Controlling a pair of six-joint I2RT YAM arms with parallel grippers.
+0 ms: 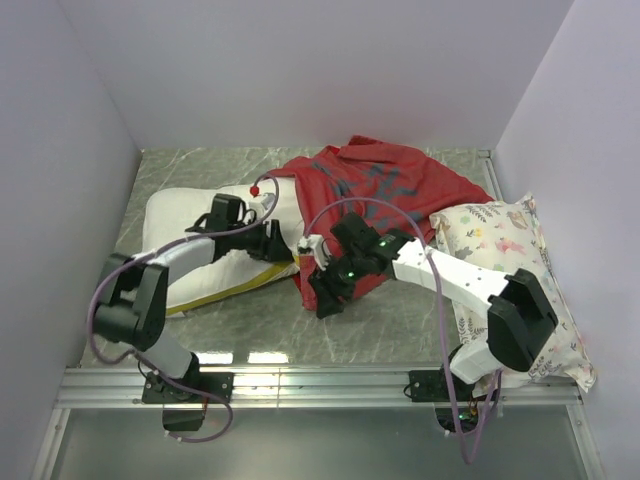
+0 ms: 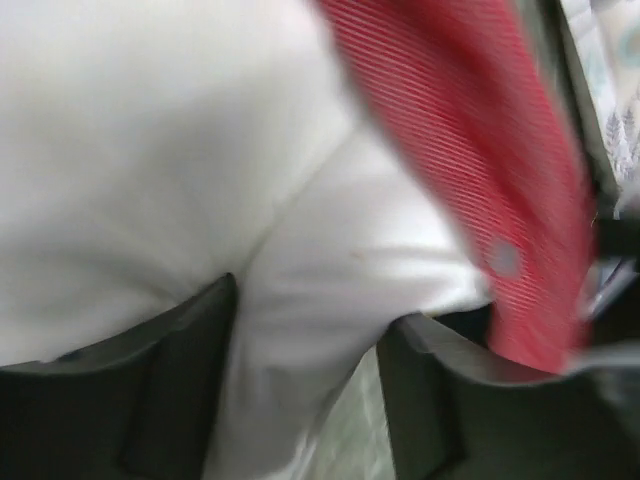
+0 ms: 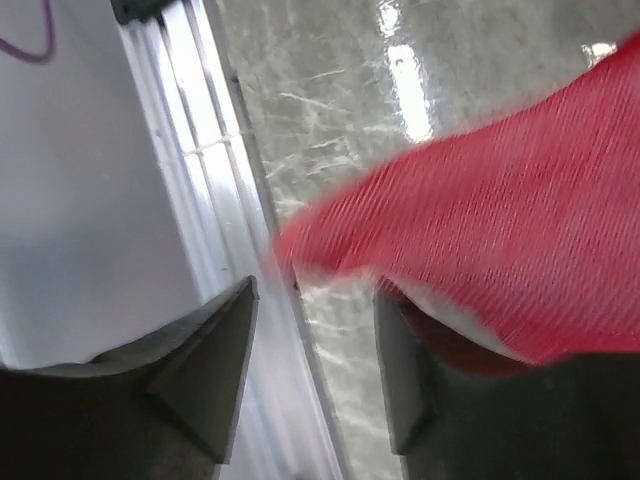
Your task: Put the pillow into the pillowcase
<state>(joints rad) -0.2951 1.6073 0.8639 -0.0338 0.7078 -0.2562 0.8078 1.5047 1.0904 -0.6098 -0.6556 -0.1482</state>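
The pillow (image 1: 185,225) lies at about 9 o'clock on the worktop (image 1: 250,335), its yellow-edged side toward the near rail. The pillowcase (image 1: 390,185) is heaped from the centre out to 1 o'clock, and its edge laps over the pillow's 3 o'clock end. The left jaws are part-way open around a fold of the pillow at that end, white stuff filling the gap between them and red cloth just beside at their 2 o'clock. The right jaws stand part-way apart at the pillowcase's 6 o'clock edge. The red hem rides over one finger and the worktop shows between them, so they do not hold it. The step in hand looks like getting the pillow's end into the mouth of the case. To do it well, the right side likely needs a sure grip on the upper layer of hem alone, lifted so the mouth gapes. The left would then feed the pillow's corner toward 3 o'clock under that layer rather than shoving the whole heap along. A pinch on a soft fold may slip, so a deeper bite seems safer. The floral pillow (image 1: 505,250) at 3 o'clock touches the pillowcase.
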